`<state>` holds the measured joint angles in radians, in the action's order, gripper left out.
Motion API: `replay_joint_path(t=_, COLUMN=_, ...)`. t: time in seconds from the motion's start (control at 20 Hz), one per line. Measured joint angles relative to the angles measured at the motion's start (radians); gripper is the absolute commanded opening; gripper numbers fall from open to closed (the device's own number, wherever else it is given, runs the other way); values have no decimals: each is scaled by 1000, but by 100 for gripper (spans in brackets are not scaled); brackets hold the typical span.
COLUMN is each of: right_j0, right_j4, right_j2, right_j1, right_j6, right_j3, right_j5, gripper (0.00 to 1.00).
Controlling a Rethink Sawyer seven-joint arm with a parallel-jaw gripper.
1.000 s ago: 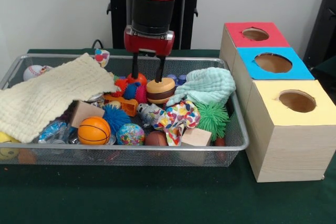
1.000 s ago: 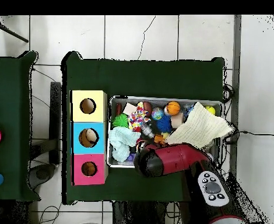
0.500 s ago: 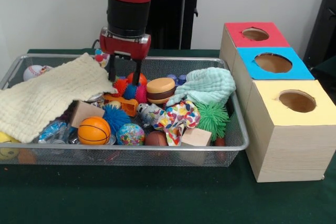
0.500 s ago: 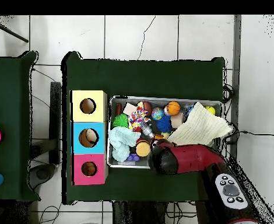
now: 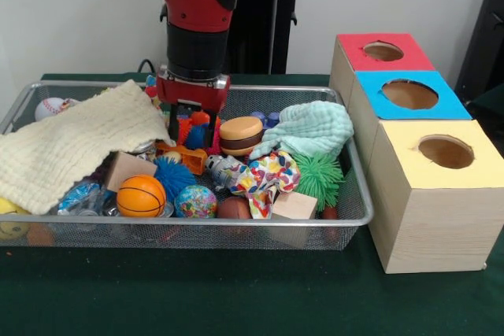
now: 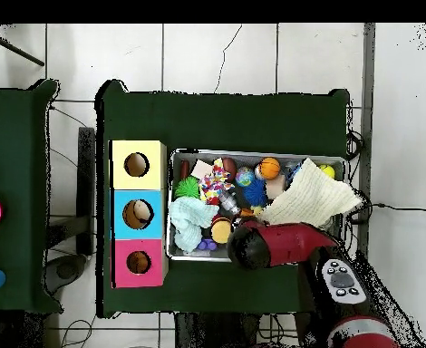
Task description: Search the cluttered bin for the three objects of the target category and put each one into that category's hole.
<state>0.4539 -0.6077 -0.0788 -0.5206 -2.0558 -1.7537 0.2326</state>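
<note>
A red and black robot arm reaches down into a wire mesh bin (image 5: 346, 218) standing on a green tabletop (image 5: 236, 297). Its gripper (image 5: 193, 133) is lowered among the toys near the bin's far wall, its dark fingers (image 5: 174, 127) apart on either side of a red, blue and pink spiky ball (image 5: 189, 127); whether they actually grip it cannot be told.

Just beside the gripper sits a toy hamburger (image 5: 240, 136). A cream cloth (image 5: 71, 143) covers the bin's left end, and a mint green cloth (image 5: 311, 130) lies at its right end. Towards the near wall lie a small basketball (image 5: 141, 195), a blue spiky ball (image 5: 173, 175), a patterned globe ball (image 5: 195, 202), a multicoloured scrunchie (image 5: 268, 175), a green spiky ball (image 5: 319, 175) and a wooden block (image 5: 293, 206).

Beside the bin's right end stand three boxes in a row, each with a round hole on top: a red box (image 5: 382, 51) farthest, a blue box (image 5: 409, 94) in the middle, and a yellow box (image 5: 441, 155) nearest.
</note>
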Motion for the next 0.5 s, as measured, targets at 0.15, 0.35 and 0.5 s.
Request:
replay_joint_path(t=0.15, right_j0=-20, right_j4=0, right_j2=10, right_j1=23, right_j6=0, right_j3=0, right_j5=-28, gripper=100)
replay_joint_path(t=0.35, right_j0=-35, right_j4=1, right_j2=22, right_j1=53, right_j6=0, right_j3=1, right_j5=-62, gripper=100)
replay_joint_path(t=0.5, right_j0=-33, right_j4=1, right_j2=25, right_j1=56, right_j6=0, right_j3=2, right_j5=-70, gripper=100)
